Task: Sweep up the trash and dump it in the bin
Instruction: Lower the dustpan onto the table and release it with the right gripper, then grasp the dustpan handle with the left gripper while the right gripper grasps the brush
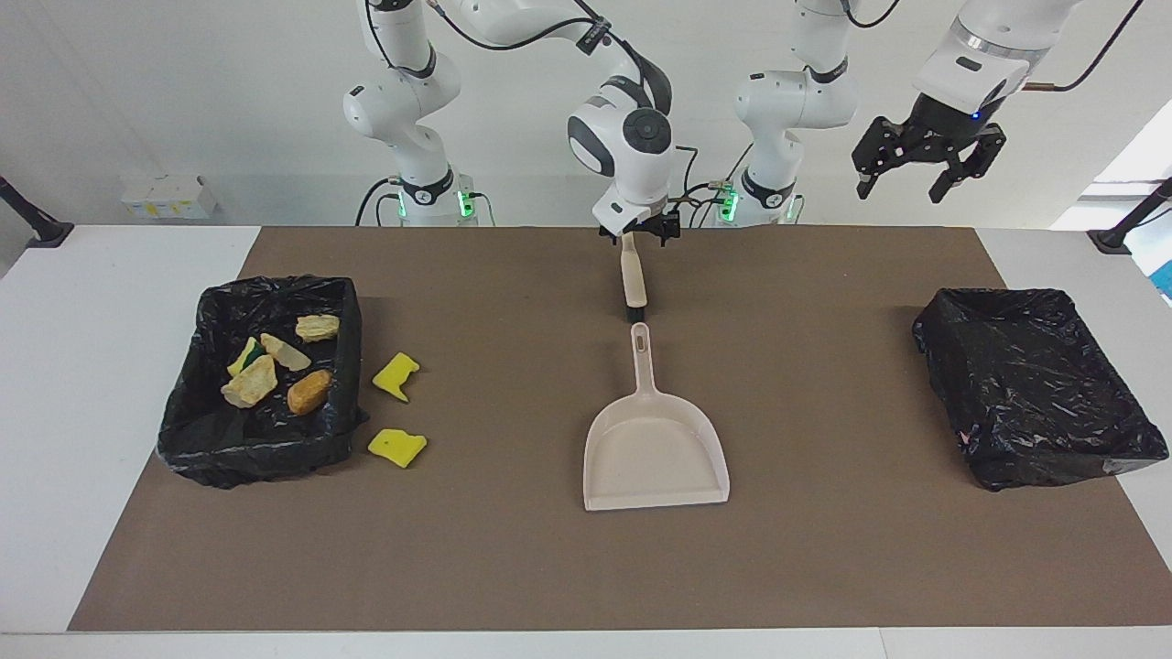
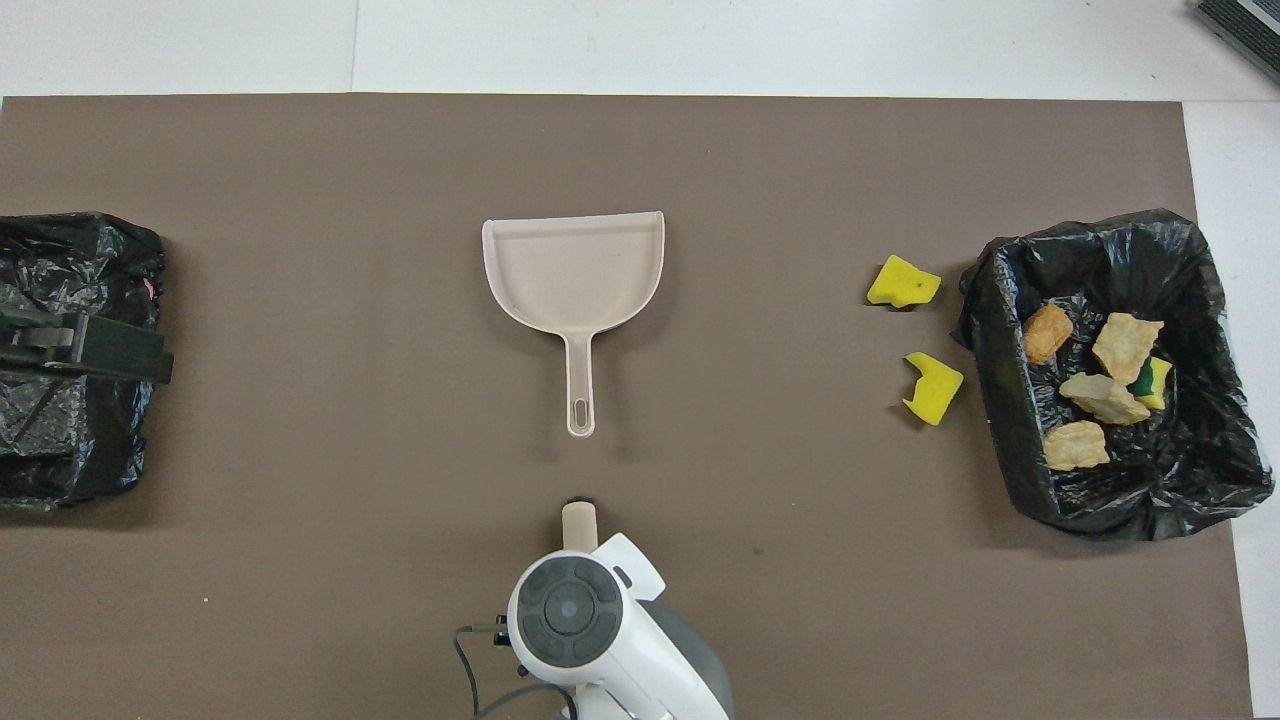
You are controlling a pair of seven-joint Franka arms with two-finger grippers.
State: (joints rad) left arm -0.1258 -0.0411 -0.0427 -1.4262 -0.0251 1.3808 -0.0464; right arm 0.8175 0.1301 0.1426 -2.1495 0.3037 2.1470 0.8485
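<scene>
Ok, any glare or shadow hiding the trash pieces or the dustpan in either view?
Facing view: glare only on the bin liner; yellow scraps and dustpan evenly lit, with soft shadows. Overhead view: scraps and dustpan sharp, but the right arm covers most of the brush.
</scene>
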